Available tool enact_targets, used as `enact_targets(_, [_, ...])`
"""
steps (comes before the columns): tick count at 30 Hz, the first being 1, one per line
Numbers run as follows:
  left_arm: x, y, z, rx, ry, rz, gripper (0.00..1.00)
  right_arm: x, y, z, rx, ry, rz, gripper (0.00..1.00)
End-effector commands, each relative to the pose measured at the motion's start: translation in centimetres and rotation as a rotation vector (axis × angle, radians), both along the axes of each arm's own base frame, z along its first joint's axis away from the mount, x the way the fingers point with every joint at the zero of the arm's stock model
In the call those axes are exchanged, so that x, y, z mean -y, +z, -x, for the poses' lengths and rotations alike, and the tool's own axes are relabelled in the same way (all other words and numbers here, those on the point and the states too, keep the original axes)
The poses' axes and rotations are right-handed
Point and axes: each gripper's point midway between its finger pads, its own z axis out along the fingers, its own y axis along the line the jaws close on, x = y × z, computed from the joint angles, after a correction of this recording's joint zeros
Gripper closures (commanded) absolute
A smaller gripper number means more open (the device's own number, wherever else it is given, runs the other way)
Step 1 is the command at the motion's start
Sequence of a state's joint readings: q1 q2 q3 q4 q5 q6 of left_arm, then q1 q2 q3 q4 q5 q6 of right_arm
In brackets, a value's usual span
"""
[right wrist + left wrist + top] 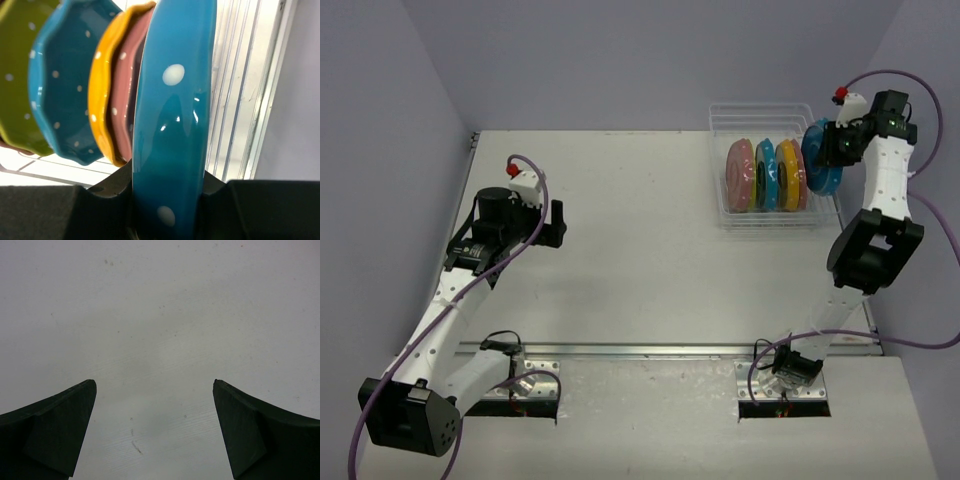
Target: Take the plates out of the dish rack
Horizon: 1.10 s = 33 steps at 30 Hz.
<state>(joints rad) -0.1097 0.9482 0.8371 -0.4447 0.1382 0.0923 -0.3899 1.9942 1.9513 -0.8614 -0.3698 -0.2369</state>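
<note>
Blue plate [172, 125] stands on edge at the right end of the rack [760, 118], faces pointing left and right, rim line running near-to-far, tilted at an angle to the other plates [765, 175]. Right gripper [828, 148] is clamped across its rim, one finger on each face. Can't tell if its lower edge sits in a slot.

The other plates stand upright in a left-right row in the rack, at the far right of the desk [620, 260].

Desk is plain white with faint scuffs and a metal strip along the near edge. Pale grey-lilac walls left, back and right.

Right wrist view shows the row close up: green, blue, orange, pink, then the gripped one, with clear ribs to the right. Left wrist view shows only bare desk. Left gripper [154, 385] is spread wide, holding nothing, over the left side, well apart from the rack.
</note>
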Motion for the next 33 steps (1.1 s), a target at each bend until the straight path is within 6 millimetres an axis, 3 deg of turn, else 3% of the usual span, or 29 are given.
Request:
enact_targets(1, [-0.4,2.5,-1.1,0.079,0.038,0.018,0.0,-0.4,12.9,-1.0,0.341,0.059,0.141,1.0])
enact_targets(10, [-0.2,4.3,-1.6,0.068,0.051,0.048,0.0,-2.6,21.3,1.0,0.617,0.165,0.311,1.0])
enact_targets(14, [1.4,6.1,-1.6,0.052,-0.011,0.107,0.0,-6.4,25.0,2.4,0.76,0.295,0.384,1.0])
enact_targets(15, [1.5,6.7,-1.8,0.063,-0.014,0.112,0.0,-7.2,25.1,2.8,0.769,0.312,0.382,1.0])
enact_targets(17, [3.1,8.1,-1.3,0.059,-0.085,0.182,0.0,-11.1,26.4,4.1,0.864,0.432,0.438,1.0])
enact_targets(19, [4.4,9.4,-0.9,0.059,-0.137,0.233,0.0,-15.2,25.9,5.8,0.921,0.547,0.464,1.0])
enact_targets(21, [5.7,10.7,-0.4,0.052,-0.204,0.285,0.0,-17.8,24.1,6.6,0.962,0.645,0.522,1.0])
enact_targets(22, [6.1,11.1,-0.2,0.049,-0.227,0.301,0.0,-19.3,25.9,7.6,1.031,0.676,0.564,1.0])
enact_targets(24, [7.0,12.6,0.1,0.041,-0.273,0.337,0.0,-24.5,23.8,9.9,1.12,0.838,0.653,1.0])
enact_targets(25, [7.4,13.0,0.3,0.031,-0.293,0.353,0.0,-26.1,21.9,10.4,1.123,0.896,0.681,1.0])
enact_targets(27, [8.3,13.4,0.6,0.007,-0.346,0.389,0.0,-28.3,21.6,12.5,1.229,0.95,0.758,1.0])
enact_targets(29, [8.9,13.6,0.8,-0.011,-0.378,0.414,0.0,-30.0,19.3,13.5,1.256,1.017,0.807,1.0])
enact_targets(31, [9.9,14.0,1.3,-0.038,-0.437,0.46,0.0,-32.3,19.9,15.6,1.403,1.06,0.931,1.0])
enact_targets(33, [10.8,14.1,1.9,-0.074,-0.499,0.508,0.0,-34.2,18.0,17.3,1.513,1.103,1.04,1.0])
